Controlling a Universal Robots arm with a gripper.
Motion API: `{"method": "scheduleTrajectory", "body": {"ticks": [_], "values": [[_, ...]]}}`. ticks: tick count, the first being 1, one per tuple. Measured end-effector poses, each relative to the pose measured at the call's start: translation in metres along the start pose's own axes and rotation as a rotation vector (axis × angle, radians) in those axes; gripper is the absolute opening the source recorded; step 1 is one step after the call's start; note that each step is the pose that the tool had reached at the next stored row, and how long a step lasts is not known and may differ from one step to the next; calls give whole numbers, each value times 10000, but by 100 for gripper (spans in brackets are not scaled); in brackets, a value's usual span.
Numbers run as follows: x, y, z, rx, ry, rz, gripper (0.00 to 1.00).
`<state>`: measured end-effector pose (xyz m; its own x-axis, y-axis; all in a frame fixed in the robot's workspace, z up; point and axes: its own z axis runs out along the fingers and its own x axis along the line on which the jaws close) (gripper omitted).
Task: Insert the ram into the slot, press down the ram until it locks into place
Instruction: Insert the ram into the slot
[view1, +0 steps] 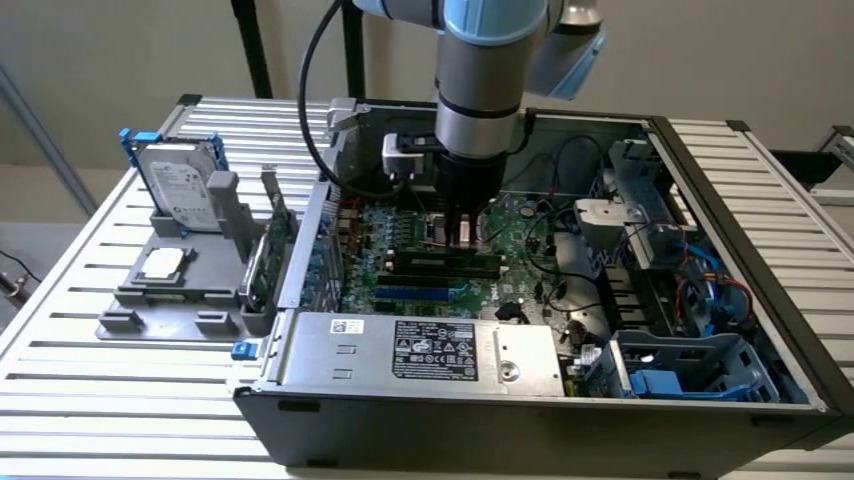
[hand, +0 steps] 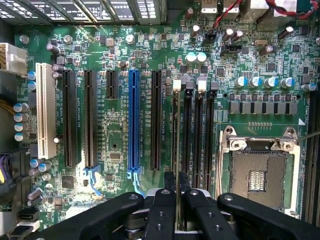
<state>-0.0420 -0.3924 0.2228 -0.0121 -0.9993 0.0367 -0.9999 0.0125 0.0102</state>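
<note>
— Ram (hand: 177, 150), where is it?
— Clamped edge-on in my gripper (hand: 177, 195), jaws closed on it, standing along the slot (hand: 180, 125) with the pale clip (hand: 176, 86), just beside the black expansion slot (hand: 156, 120)
— Seated?
— Cannot tell; the blue slot (hand: 133, 120) lies further off

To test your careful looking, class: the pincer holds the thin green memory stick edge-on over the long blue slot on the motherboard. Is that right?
No. The wrist view shows the pincer holding the thin green memory stick edge-on over a narrow black memory socket with pale end clips, not the long blue slot, which lies apart, past another black slot.
</note>
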Motion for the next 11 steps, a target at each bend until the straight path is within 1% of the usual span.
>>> {"method": "scheduleTrajectory", "body": {"ticks": [7, 8, 11], "values": [[-4, 10, 16, 8, 16, 3, 15], [-4, 10, 16, 9, 15, 2, 22], [-3, 17, -25, 11, 7, 4, 22]]}}
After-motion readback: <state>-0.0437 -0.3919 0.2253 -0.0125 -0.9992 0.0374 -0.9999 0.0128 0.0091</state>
